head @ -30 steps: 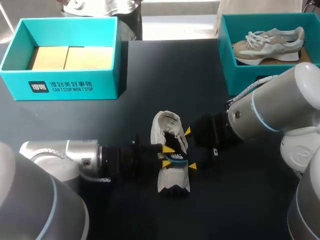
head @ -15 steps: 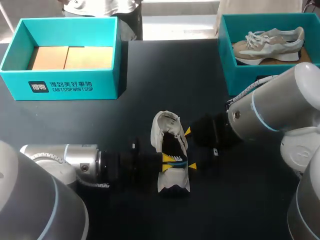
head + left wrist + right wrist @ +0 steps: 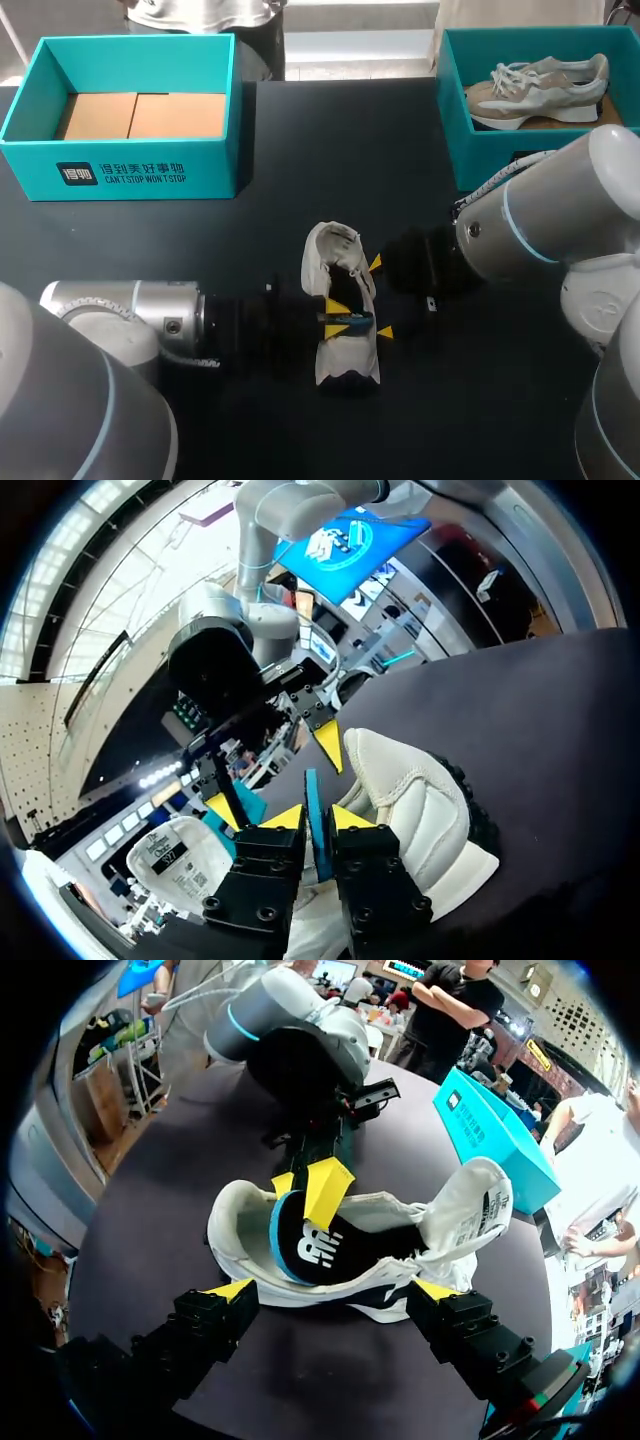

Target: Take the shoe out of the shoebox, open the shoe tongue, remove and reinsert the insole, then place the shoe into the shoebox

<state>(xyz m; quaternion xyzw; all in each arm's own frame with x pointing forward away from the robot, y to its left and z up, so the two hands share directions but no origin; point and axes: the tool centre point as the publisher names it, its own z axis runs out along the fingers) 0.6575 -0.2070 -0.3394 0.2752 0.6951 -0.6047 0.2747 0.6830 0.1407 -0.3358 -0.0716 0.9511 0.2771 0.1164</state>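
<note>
So on the black table (image 3: 300, 150) the white shoe (image 3: 332, 245) sits in the middle between both arms. The right gripper (image 3: 380, 298) is spread wide alongside it, while the left gripper (image 3: 338, 315) is pinching the blue-edged insole (image 3: 300, 1245) sticking out of the opening.

Bright even overhead light; glare on right arm (image 3: 560, 210); shadows faint

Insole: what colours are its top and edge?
The insole is black with a blue edge; best in the right wrist view.
</note>
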